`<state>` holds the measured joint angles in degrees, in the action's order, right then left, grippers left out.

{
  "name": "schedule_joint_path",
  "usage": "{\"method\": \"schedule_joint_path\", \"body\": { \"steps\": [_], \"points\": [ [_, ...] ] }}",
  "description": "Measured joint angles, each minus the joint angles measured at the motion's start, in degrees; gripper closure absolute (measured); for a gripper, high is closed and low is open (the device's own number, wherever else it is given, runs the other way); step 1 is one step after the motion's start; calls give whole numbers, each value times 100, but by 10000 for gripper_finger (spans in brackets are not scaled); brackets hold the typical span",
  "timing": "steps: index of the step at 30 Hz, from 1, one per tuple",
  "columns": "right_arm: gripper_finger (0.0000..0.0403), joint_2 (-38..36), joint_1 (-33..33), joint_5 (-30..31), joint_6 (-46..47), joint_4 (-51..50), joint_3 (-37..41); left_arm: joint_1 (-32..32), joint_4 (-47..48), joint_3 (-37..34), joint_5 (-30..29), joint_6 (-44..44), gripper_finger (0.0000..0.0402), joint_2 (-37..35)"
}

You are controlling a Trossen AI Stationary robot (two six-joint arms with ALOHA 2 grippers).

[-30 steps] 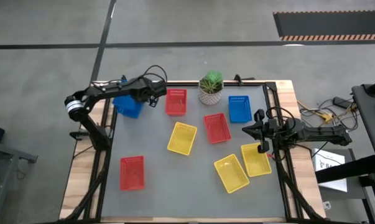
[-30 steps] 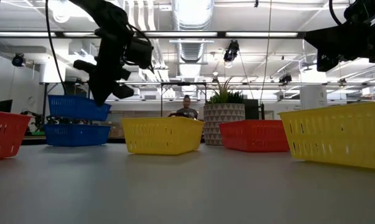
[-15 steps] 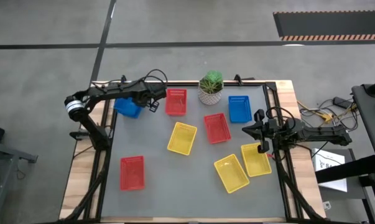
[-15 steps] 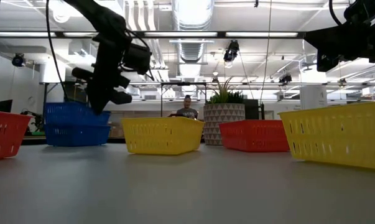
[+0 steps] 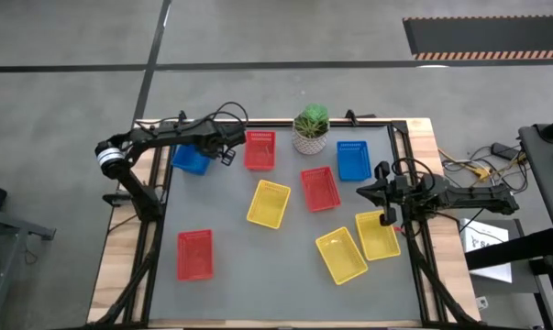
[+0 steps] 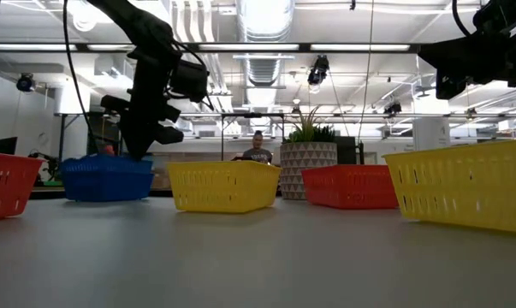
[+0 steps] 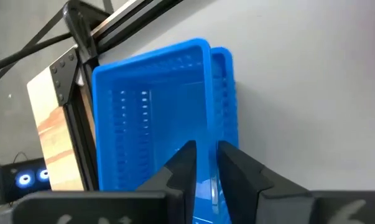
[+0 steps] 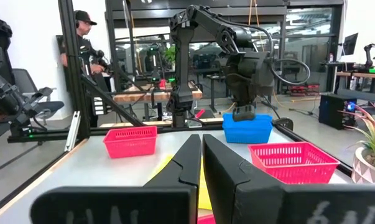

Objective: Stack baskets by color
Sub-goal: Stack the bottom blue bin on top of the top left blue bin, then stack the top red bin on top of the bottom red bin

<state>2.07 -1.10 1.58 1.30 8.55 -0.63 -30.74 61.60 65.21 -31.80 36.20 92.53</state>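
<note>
At the table's far left corner, the left gripper (image 7: 205, 163) now lowers its blue basket (image 5: 190, 158) fully into the blue one beneath, fingers loosening around its rim, making a two-basket blue stack.

Low view: the red basket (image 6: 8, 182) at the left edge is cut off by the frame, as is the yellow basket (image 6: 467, 194) at the right edge. The left claw (image 6: 142, 145) tips are masked by the rim of the blue stack (image 6: 107, 177). Left wrist view: the lower blue basket (image 7: 226, 93) shows only as a strip beside the upper one. High view: whether that stack holds one or two baskets cannot be told. Right wrist view: a person (image 8: 84, 38) at upper left stands partly behind a post.
</note>
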Motion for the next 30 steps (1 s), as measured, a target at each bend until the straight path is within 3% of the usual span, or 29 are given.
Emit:
{"method": "schedule_joint_path", "body": {
  "steps": [12, 23, 26, 30],
  "points": [
    [394, 2, 0, -7, 606, -327, -1, 4, 33, 2, 565, -833, 303, -134],
    [394, 2, 0, -2, 774, -613, -2, 227, -317, -9, 529, -1431, 283, -1163],
    [394, 2, 0, 0, 776, -614, -1, 690, -1129, -211, 593, -1516, 283, -1601],
    [394, 2, 0, 2, 772, -614, -2, 1528, -2918, -861, 656, -2060, 283, -2088]
  ]
}}
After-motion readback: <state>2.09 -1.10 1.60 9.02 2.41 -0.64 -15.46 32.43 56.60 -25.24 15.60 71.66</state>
